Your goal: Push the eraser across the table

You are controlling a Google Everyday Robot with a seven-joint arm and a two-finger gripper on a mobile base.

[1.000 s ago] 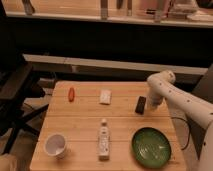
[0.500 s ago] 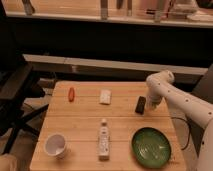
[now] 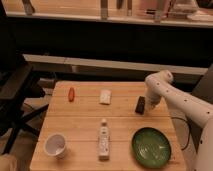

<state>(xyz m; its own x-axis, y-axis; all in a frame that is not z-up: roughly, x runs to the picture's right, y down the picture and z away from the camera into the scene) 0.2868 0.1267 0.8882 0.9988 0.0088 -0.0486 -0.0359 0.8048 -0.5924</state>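
While its long axis runs roughly front to back, tilted slightly, the small flat black oblong eraser (image 3: 141,104) lies near the right edge of the square light-wood plank table (image 3: 80,125), beyond the round green bowl (image 3: 151,147). It looks dark and plain. Just beside its right sits the white arm's gripper (image 3: 149,104); grip state: cannot tell.

An office-like lab: an office chair (image 3: 15,95) beside the table (image 3: 80,125), the hand (image 3: 148,105) over its right edge.
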